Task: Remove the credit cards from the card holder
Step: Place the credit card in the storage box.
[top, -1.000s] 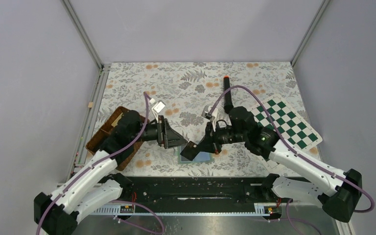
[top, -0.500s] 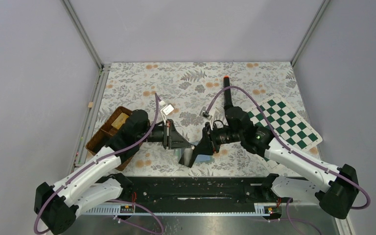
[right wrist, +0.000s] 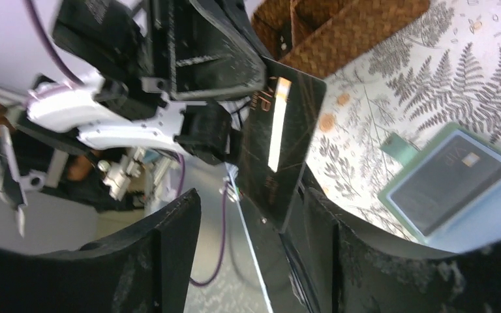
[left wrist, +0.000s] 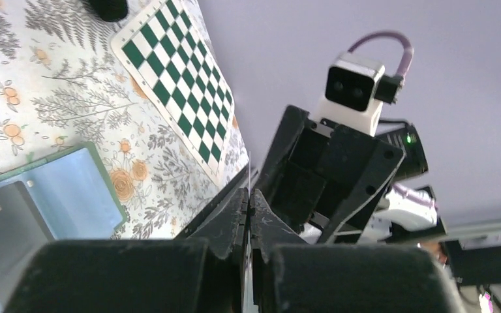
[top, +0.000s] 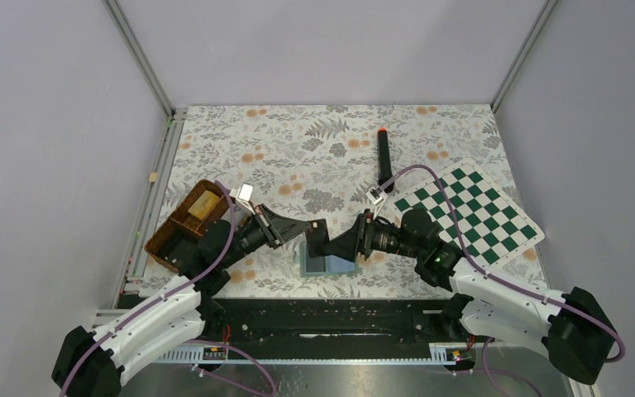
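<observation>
Card holder (top: 328,266) during handover, as I see it. Floral tabletop (top: 298,141) carries the chessboard (top: 471,211) on my right and the wicker tray (top: 159,238) on my left. Between my arms, at the near edge, the holder lies open and flat, with a second card (right wrist: 440,186) still in its pocket. Just above it, my left end effector (left wrist: 248,208) has newly clenched on the freed credit card (right wrist: 280,150). My right end effector (right wrist: 251,208) has released, its jaws parted either side of the card's end. By my judgement, one card is out and one remains.
</observation>
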Tool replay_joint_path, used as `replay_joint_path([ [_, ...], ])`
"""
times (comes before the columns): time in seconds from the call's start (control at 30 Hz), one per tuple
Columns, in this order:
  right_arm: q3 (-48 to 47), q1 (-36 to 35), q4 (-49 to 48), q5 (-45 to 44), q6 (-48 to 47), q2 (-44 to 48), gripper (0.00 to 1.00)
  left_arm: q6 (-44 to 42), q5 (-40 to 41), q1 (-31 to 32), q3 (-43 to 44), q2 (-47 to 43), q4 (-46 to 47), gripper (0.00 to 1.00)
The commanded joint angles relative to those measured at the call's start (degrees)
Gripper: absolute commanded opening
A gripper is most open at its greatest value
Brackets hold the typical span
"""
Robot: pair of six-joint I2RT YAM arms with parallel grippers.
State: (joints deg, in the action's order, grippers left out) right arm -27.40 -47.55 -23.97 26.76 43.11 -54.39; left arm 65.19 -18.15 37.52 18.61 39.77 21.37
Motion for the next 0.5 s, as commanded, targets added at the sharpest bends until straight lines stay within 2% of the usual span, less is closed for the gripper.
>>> replay_joint_path([
  [0.0, 3.07, 0.26, -22.82, -3.95, 11.61, -1.53, 0.63, 7.50, 8.35, -0.08, -2.09, -0.12, 12.84, 0.00],
  [0.13, 3.15, 0.31, -24.77, -4.52, 13.00, -3.43, 0.53, 8.90, 9.63, -0.05, -4.62, -0.40, 16.60, 0.00],
  [0.2, 2.84, 0.27, -24.81, -4.49, 13.57, -4.31, 0.55, 9.64, 10.22, 0.00, -5.97, -0.46, 18.76, 0.00],
  [0.3, 3.01, 0.29, -24.37, -5.35, 14.11, -5.07, 0.65, 10.30, 11.27, -0.02, -7.51, -0.78, 21.51, 0.00],
  [0.4, 2.55, 0.22, -23.61, -6.02, 14.43, -5.16, 0.65, 10.40, 11.20, 0.01, -7.73, -0.72, 22.55, 0.00],
  [0.47, 1.73, 0.26, -22.80, -6.04, 14.52, -5.53, 0.59, 10.55, 10.89, -0.01, -7.80, -0.38, 23.48, 0.00],
])
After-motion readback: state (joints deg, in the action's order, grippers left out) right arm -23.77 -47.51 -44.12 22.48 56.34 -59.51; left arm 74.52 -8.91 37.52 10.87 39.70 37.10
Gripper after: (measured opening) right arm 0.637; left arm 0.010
